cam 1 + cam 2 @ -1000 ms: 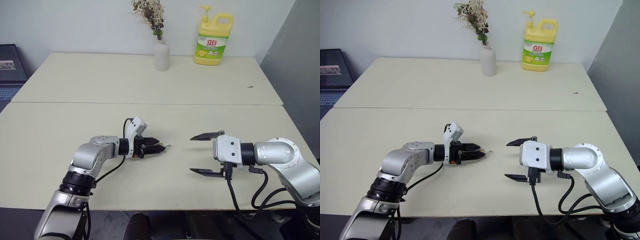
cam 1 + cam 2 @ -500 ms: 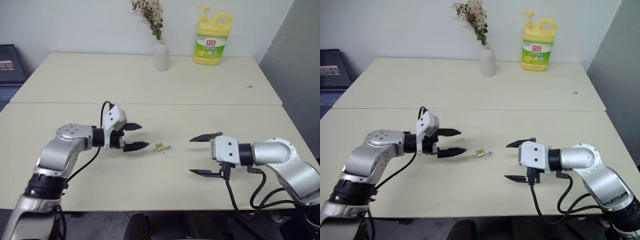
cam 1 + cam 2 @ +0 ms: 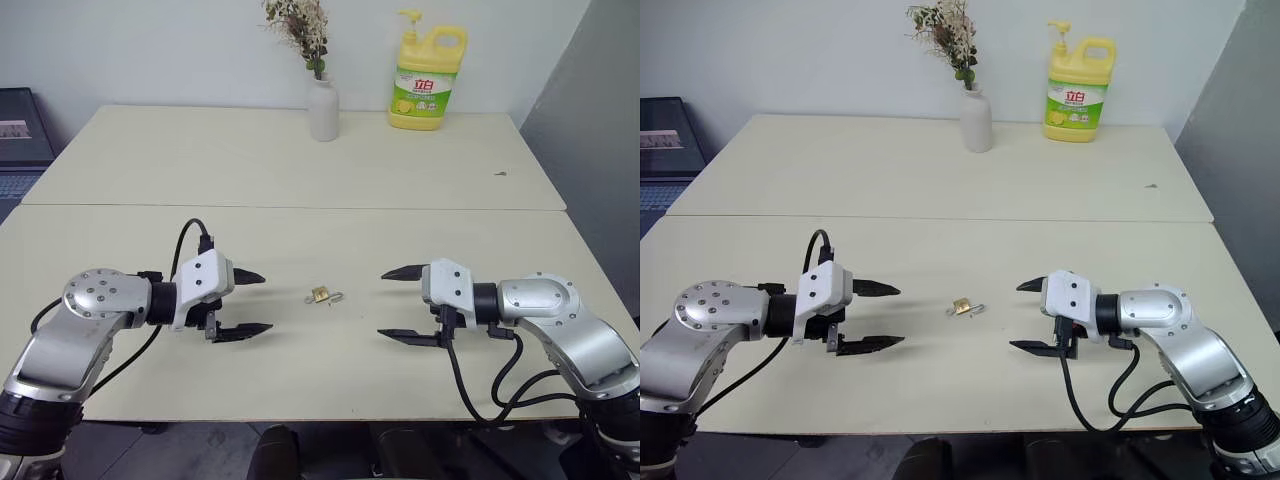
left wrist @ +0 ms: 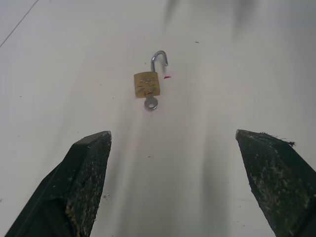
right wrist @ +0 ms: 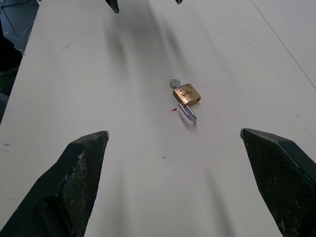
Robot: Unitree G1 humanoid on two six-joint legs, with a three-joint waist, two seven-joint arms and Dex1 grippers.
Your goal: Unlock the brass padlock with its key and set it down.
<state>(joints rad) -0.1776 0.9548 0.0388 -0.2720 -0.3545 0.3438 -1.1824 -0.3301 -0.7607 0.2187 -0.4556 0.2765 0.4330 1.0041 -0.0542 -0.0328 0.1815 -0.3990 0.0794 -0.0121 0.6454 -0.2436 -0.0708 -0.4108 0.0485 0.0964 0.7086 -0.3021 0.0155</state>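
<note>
office or lab | pale tables [image 3: 300, 160] | laptop [image 3: 20, 140]

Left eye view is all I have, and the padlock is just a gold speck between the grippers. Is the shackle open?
Observer: Yes. In the left wrist view the brass padlock lies flat with its shackle swung free at one end.
Operator: Where's the key?
Observer: The key sits in the bottom of the body, its round head sticking out.
Operator: Anything near it?
Observer: A tiny red speck lies on the table beside the shackle.
</note>
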